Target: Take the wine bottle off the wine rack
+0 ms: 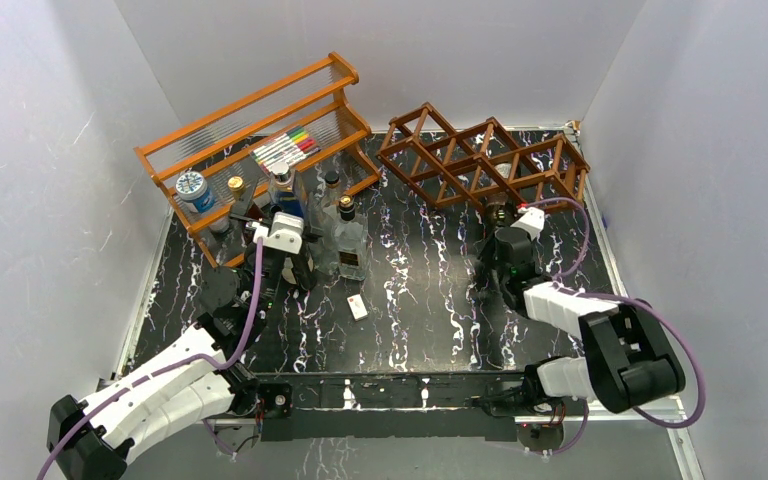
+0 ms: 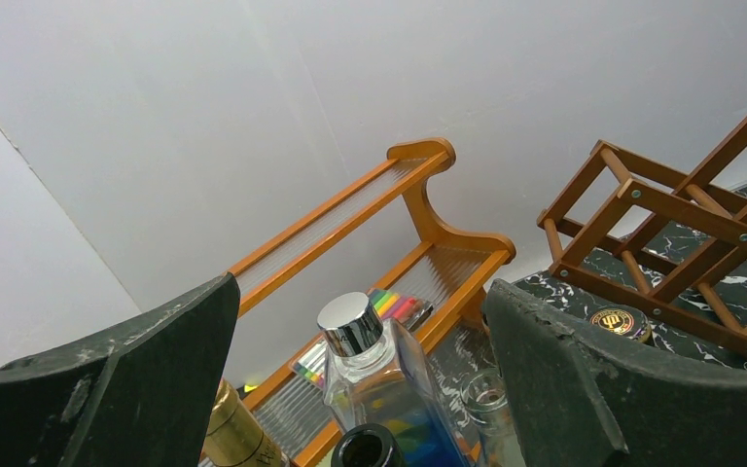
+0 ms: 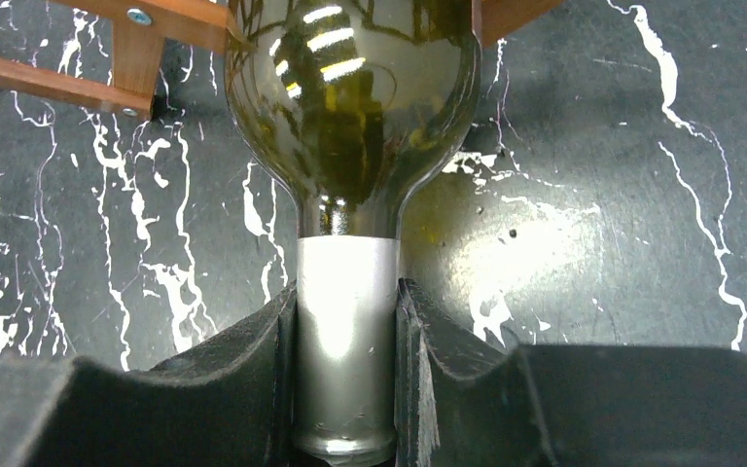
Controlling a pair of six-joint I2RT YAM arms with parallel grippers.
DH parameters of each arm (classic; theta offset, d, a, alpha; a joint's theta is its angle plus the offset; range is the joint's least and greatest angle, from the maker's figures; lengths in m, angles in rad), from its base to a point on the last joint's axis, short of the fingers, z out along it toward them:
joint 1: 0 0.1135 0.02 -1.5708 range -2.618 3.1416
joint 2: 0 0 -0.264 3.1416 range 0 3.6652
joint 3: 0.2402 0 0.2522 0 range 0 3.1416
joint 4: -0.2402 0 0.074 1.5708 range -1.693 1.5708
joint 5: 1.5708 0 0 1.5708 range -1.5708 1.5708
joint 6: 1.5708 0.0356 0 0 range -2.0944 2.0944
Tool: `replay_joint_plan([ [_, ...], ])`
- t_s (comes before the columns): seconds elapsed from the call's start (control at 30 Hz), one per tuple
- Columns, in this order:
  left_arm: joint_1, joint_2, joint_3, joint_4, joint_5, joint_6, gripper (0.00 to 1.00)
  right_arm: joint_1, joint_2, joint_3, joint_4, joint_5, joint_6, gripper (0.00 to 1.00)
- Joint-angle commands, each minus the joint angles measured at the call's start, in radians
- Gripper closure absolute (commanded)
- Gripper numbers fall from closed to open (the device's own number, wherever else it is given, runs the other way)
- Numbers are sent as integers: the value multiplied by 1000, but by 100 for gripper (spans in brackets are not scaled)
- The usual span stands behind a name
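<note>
Wine bottle [image 3: 348,185] first: its silver-foiled neck is the nearest part to you, and the right gripper [image 3: 345,336] is closed on that neck, one dark pad pressed to each side of the foil and nothing else in the jaws. From there the dark green glass swells out into the shoulder and runs away from the wrist, the body going in between the wooden bars of the wine rack [image 1: 480,160], so the bottle lies flat, low over the black marbled table [image 1: 420,300], mouth toward the arm bases and base toward the back wall. That is the relation your next move turns on, as I judge it: the long axis points straight back toward the near edge, so the way out is a draw toward the near edge along that axis, not a lift, because the rack's bars cross above the shoulder and could catch it. How much of the body is inside the cell you cannot see from here. The right arm is plainly the one on the job. The left gripper [image 1: 285,240] is well apart on the other side of the table, jaws spread wide and holding nothing, hanging over a clear bottle [image 2: 350,326] in front of the orange shelf [image 1: 260,140].
</note>
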Motion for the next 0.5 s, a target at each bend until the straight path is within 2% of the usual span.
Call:
replay_joint_plan([
  [0.0, 4, -10, 4, 46, 8, -16, 3, 3, -96, -32, 64, -38, -19, 100],
  [0.47, 4, -6, 9, 37, 13, -24, 3, 3, -424, -65, -264, -48, 72, 100],
])
